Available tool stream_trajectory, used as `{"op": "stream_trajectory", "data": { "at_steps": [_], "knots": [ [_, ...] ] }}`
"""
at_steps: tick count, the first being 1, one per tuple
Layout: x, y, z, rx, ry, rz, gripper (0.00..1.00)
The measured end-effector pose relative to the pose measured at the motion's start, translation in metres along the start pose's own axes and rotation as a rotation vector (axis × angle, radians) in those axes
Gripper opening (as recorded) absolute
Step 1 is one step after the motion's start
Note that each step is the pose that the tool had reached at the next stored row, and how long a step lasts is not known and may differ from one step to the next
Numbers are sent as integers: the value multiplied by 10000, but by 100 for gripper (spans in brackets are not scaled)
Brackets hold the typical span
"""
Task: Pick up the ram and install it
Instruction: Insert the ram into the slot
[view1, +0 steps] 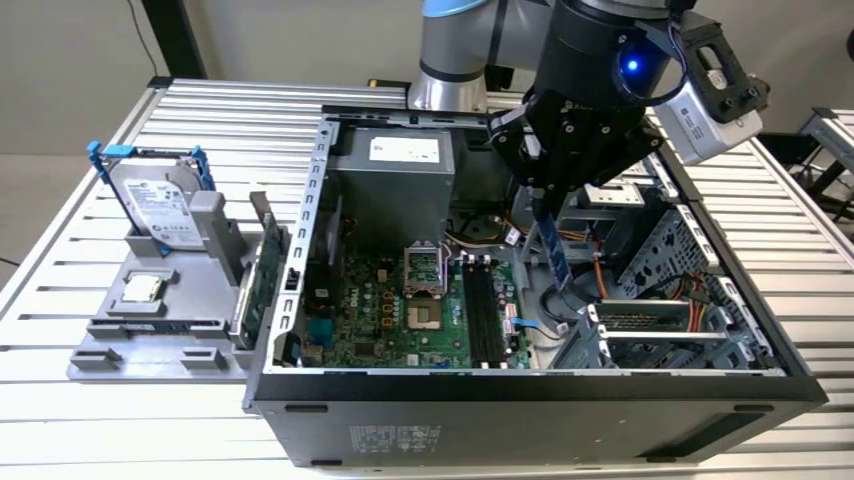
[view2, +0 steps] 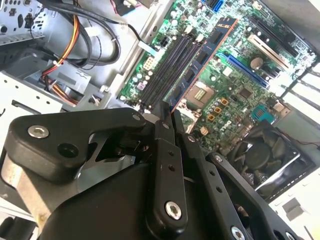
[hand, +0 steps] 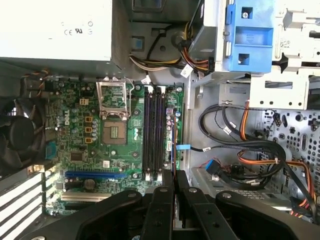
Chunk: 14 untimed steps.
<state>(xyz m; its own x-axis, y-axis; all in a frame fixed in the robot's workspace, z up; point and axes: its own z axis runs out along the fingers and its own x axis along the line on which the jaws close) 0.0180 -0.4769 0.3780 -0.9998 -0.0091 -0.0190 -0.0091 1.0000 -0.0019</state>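
Note:
My gripper (view1: 542, 195) hangs over the open computer case (view1: 534, 385), shut on the ram (view1: 555, 250). The ram is a thin blue stick pointing down from the fingers towards the motherboard (view1: 387, 310). Its lower end hovers a little to the exterior view's right of the long black memory slots (view1: 483, 312), above the board. In both wrist views the black fingers (hand: 162, 200) clamp the stick edge-on. The ram (hand: 174, 150) runs alongside the slots (hand: 152, 132). In the second wrist view the ram (view2: 205, 62) stretches from the gripper (view2: 169, 117) over the board.
A grey holder (view1: 94, 355) at the exterior view's left carries a silver hard drive (view1: 160, 205) and a green card (view1: 271, 265). Inside the case are the power supply (view1: 394, 170), a fan (hand: 17, 135), a drive cage (view1: 667, 320) and orange and black cables (hand: 260, 150).

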Motion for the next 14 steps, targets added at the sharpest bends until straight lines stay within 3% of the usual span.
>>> {"op": "stream_trajectory", "data": {
  "at_steps": [14],
  "knots": [
    [-16, 0, 22, -3, -1, 1, 0]
  ]
}}
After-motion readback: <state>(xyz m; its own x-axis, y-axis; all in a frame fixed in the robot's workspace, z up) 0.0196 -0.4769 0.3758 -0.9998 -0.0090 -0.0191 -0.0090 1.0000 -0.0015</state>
